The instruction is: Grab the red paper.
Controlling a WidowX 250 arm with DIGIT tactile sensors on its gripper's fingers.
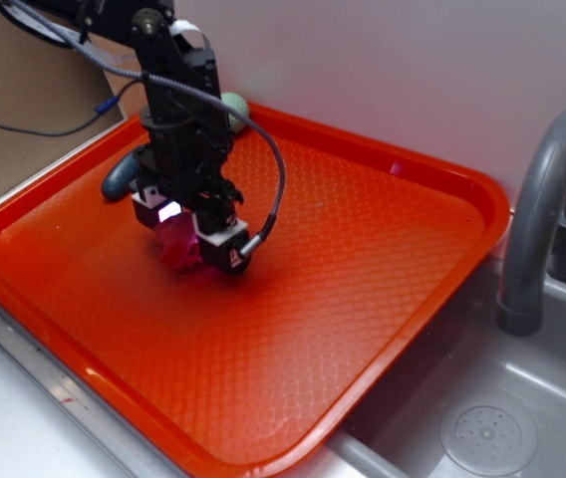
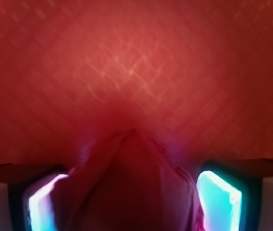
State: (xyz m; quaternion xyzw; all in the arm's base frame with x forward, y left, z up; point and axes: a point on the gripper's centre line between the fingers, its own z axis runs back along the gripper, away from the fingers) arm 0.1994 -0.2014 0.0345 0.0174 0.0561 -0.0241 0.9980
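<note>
The red paper (image 1: 176, 247) sits on the orange tray (image 1: 383, 259), in the tray's left half and toward its back rim, with my gripper (image 1: 191, 231) lowered straight over it so the wad falls between my two lit pads (image 2: 219, 193). My jaws stand apart on either side of the paper, not yet pressing it; the wrist view is blurred, so I cannot be sure whether a pad already brushes its wrinkled edge. I hold this straddling pose because a crumpled ball gives under pressure and is best caught across its middle. Behind my arm, against the tray's far rim, a green ball (image 1: 235, 107) rests near a dark blue object (image 1: 124, 179), both apart from the paper. Right of the tray stands a grey faucet (image 1: 542, 199) over a sink (image 1: 482, 428).
</note>
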